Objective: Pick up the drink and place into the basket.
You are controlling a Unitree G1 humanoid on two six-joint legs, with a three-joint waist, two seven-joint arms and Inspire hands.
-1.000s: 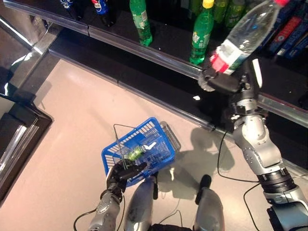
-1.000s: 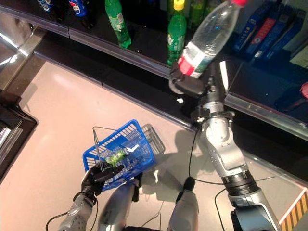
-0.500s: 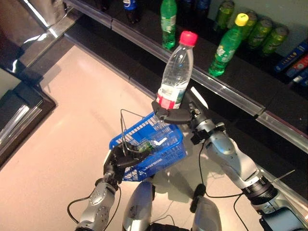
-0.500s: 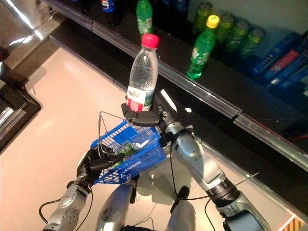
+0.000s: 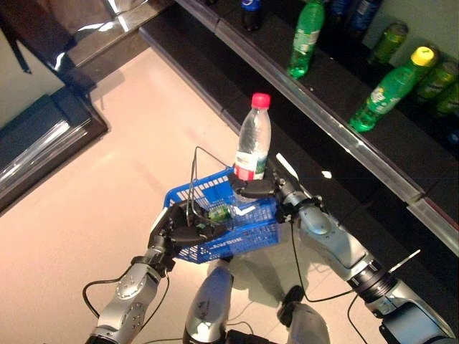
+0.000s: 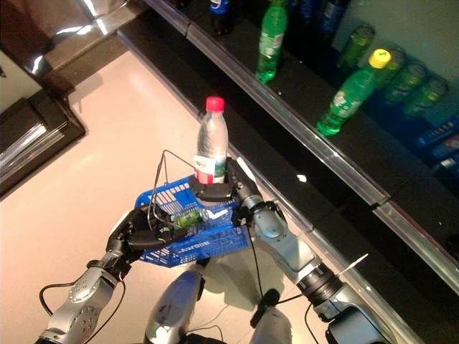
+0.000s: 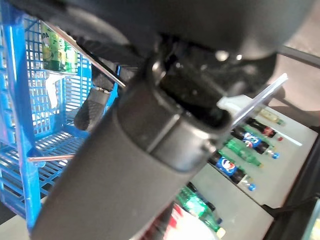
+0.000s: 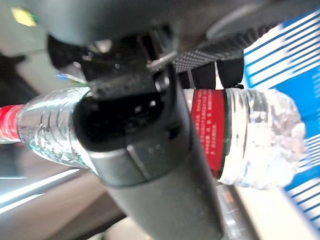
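The drink [image 5: 252,137], a clear bottle with a red cap and red label, is standing upright directly above the far rim of the blue basket [image 5: 247,240]. The right hand [image 5: 252,189] is gripping its lower body, fingers curled round it. The left hand [image 5: 174,231] is clutching the basket's wire handle [image 5: 193,179]. A small green item [image 5: 217,212] is lying inside the basket. Green bottles [image 5: 304,37] are standing on the dark shelf [image 5: 337,129] beyond the basket.

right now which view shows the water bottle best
The left eye view: the water bottle stands upright and whole, red cap to label, in the right hand over the blue basket. The right eye view shows the same. The right wrist view sees it close but partly covered; the left wrist view misses it.
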